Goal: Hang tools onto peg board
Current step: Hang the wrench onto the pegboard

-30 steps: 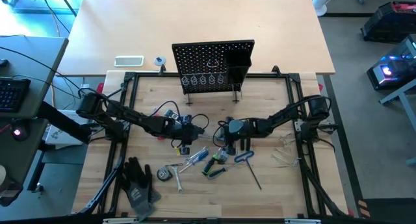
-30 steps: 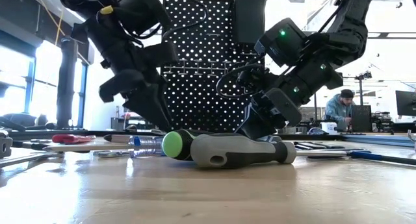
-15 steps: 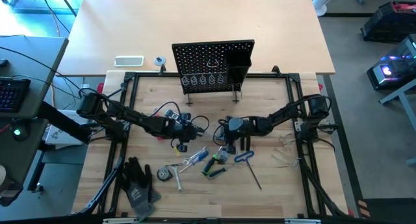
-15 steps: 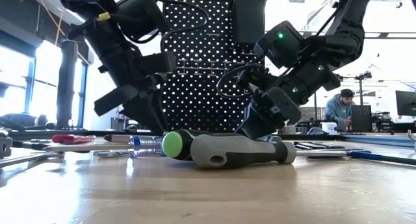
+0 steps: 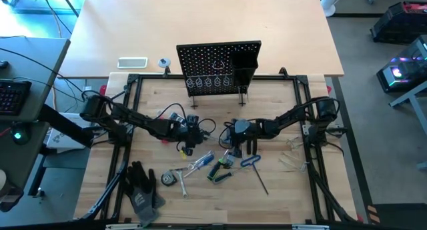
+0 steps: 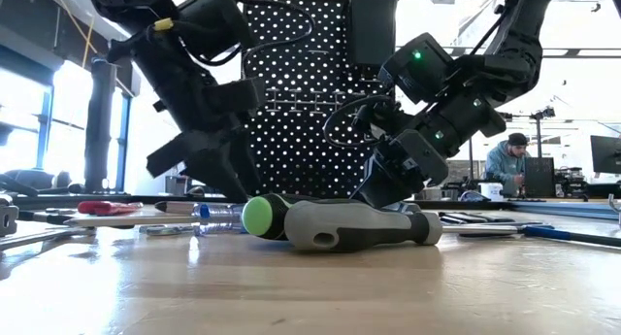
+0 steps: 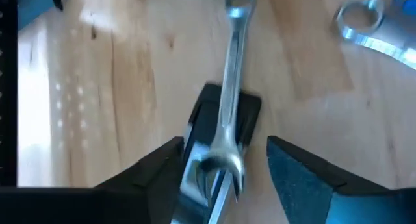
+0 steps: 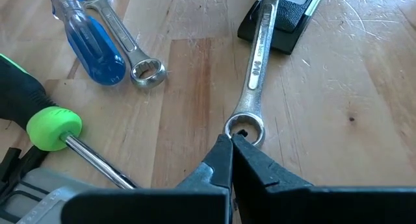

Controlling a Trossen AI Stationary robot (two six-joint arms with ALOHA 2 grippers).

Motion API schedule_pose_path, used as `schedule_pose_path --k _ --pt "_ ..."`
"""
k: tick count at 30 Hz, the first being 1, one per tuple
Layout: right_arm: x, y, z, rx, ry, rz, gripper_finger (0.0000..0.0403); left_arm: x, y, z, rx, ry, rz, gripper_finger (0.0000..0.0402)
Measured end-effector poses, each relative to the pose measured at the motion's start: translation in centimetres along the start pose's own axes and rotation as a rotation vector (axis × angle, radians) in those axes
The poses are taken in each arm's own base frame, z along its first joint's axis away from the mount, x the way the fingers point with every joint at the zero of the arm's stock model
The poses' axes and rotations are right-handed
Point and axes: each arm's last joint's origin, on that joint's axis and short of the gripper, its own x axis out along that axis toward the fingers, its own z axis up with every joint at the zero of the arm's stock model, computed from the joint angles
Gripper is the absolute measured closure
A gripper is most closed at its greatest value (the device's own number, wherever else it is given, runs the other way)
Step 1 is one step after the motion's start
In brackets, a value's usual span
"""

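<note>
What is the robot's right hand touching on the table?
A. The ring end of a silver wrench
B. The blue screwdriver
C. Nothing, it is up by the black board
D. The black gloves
A. The right hand has its fingers shut, with the tips resting at the ring end of a silver wrench lying on the table; the blue screwdriver lies apart from it.

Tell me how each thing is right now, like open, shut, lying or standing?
wrench, lying, one end propped on a black block.
left gripper, open around the wrench's forked end.
right gripper, shut, tips at the wrench's ring end.
blue screwdriver, lying flat.
green screwdriver, lying flat.
peg board, upright.
</note>
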Motion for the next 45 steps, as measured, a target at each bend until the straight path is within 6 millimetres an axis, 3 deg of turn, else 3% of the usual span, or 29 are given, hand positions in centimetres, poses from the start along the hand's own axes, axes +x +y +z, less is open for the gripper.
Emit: schedule_pose_path --k 9,17,24,45 --pt "0.0 0.0 0.2 -0.001 -0.018 0.01 0.0403 0.6 0.9 -0.4 -0.024 -0.019 -0.098 0.0194" --pt "0.0 0.1 0.3 -0.002 -0.024 0.078 0.0403 2.0 -0.8 -0.6 0.004 0.021 -0.16 0.0214" --pt "0.0 0.4 0.3 -0.02 -0.025 0.169 0.0403 1.7 -1.9 0.2 0.061 0.033 -0.109 0.0232" --pt "0.7 2.2 0.0 -0.04 -0.062 0.372 0.0403 0.9 -3.7 1.2 0.143 0.003 -0.002 0.0368"
